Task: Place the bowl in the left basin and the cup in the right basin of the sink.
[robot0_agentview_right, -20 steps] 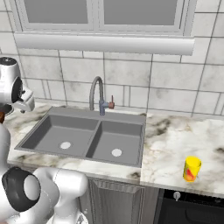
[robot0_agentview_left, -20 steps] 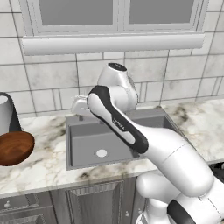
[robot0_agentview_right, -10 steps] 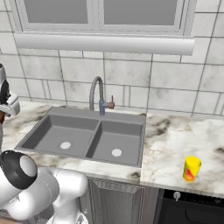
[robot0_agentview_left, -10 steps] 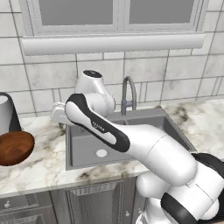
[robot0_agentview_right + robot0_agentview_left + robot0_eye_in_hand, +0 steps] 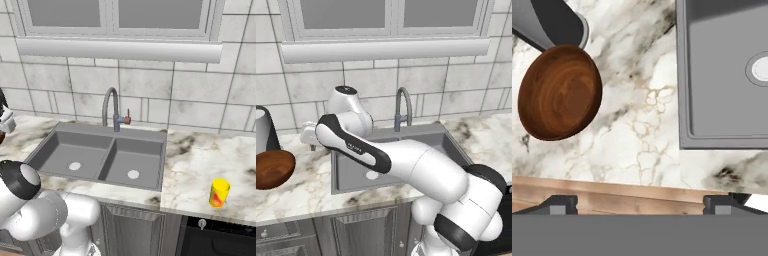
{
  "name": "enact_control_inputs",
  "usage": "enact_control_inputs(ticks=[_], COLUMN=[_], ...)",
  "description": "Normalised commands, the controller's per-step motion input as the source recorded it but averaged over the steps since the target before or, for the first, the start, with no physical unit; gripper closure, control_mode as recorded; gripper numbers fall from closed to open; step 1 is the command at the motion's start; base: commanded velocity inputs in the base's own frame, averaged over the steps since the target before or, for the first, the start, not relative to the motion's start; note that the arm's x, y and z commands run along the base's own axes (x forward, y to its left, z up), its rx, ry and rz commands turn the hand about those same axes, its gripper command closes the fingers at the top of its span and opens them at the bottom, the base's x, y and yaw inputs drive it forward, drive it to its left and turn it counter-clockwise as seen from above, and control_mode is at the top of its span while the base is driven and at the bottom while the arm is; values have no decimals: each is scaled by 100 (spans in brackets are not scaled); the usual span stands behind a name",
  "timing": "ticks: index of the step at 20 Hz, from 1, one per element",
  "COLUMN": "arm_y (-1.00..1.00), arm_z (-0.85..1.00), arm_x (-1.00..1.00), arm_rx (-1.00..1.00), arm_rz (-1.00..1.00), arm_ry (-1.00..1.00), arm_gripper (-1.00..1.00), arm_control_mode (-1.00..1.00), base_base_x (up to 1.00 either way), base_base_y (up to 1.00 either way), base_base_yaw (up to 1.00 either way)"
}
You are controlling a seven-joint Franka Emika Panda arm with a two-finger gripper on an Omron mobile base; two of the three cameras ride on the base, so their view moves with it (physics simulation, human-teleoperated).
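Both fingertips [image 5: 562,204] of your gripper [image 5: 641,204] stand wide apart, empty, over counter [image 5: 647,135] between bowl [image 5: 559,92] and sink [image 5: 722,75].

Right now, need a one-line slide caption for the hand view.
Open claw above marble counter, wooden bowl at left, left basin at right.

kitchen: sink [image 5: 60,134], faucet [image 5: 111,107], marble counter [image 5: 200,160]
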Motion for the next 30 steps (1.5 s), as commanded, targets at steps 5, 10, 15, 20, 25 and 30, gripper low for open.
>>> enact_control_inputs(ticks=[5, 10, 15, 20, 25, 30], arm_y=[29, 36, 29, 25, 28, 27], arm_z=[-14, -12, -8, -9, -14, -14], arm_x=[13, 12, 16, 17, 17, 18], arm_rx=[0, 0, 0, 0, 0, 0], arm_rz=[0, -1, -1, -1, -1, -1], arm_ry=[0, 0, 0, 0, 0, 0], arm_gripper=[-100, -100, -100, -100, -100, -100], arm_control_mode=[-100, -100, -100, -100, -100, -100], base_base_x=[0, 0, 0, 0, 0, 0], base_base_y=[0, 0, 0, 0, 0, 0], base_base_yaw=[0, 0, 0, 0, 0, 0])
